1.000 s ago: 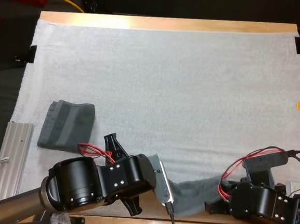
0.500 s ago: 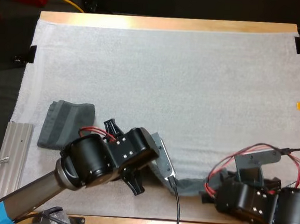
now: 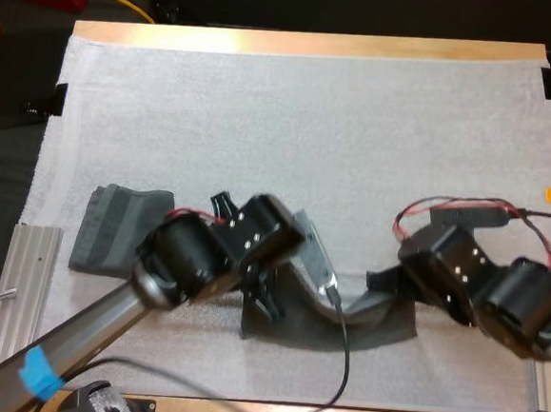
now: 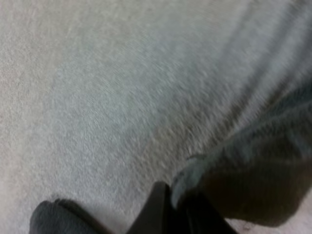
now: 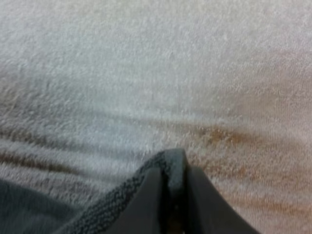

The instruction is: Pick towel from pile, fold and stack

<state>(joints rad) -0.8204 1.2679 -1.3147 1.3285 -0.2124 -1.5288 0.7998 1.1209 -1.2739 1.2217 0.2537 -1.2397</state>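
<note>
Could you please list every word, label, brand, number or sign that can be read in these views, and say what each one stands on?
There is no readable text in any view.
The spread dark grey-green towel, the folded dark grey-green towel, the white mat and the ribbed metal rail beside it show no writing, label or number.
</note>
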